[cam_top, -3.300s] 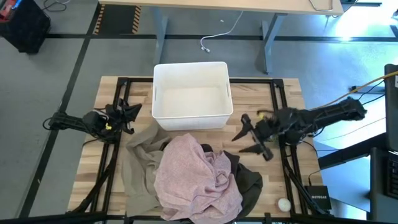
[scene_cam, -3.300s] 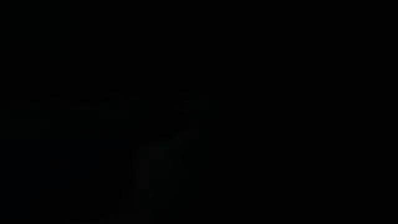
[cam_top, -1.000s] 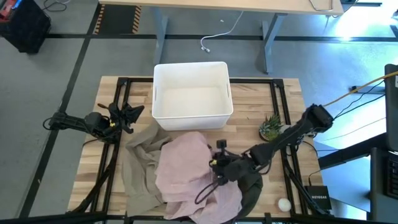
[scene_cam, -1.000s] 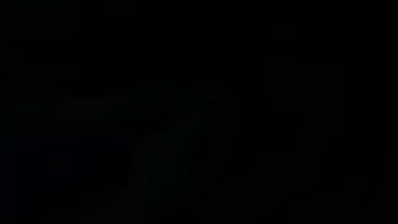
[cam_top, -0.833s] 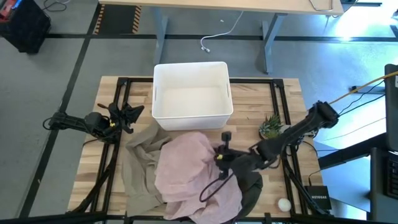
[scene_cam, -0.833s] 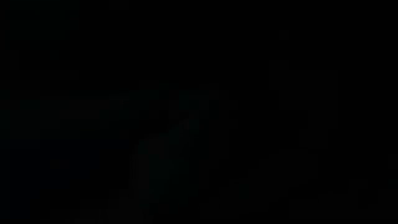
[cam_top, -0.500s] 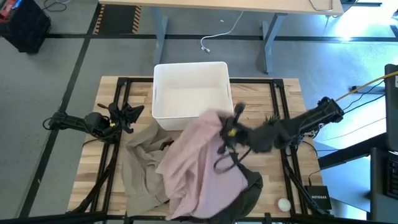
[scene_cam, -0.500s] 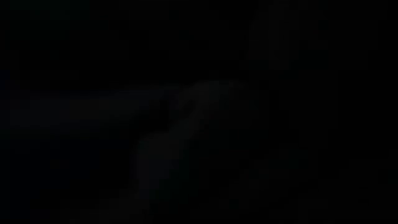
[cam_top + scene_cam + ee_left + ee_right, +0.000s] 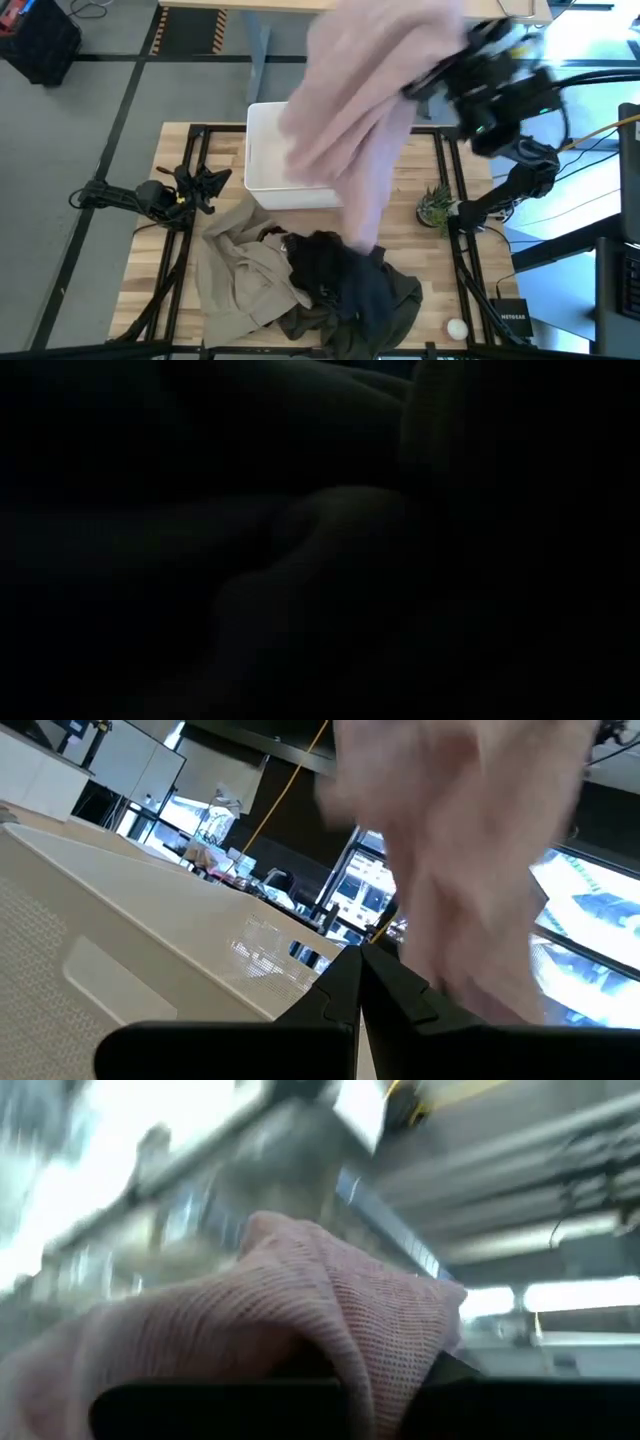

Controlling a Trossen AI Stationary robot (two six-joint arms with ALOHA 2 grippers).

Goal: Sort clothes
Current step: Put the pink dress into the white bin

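A pale pink garment hangs high above the table, over the white bin, with my right gripper shut on its upper end. The other clothes lie heaped on the table's near half: a beige-khaki one, a small black one on top, and a dark olive-green one underneath. My left gripper waits shut at the table's left side, beside the bin and touching nothing. The low view is dark. My right gripper pinches a bunched fold of the pink garment between its two fingers; how many layers, I cannot tell. The garment is lifted clear and hangs slack below the gripper, its lower end dangling above the black garment.
A small potted plant stands at the table's right side. A white round object and a dark box lie at the near right corner. Black frame rails run along the table's sides.
My right gripper has risen steeply from the pile and gone toward the far edge, shut on the pink garment. The garment has been pulled off the heap and lifted clear, and now hangs over the bin. The black and olive garments beneath it are uncovered.
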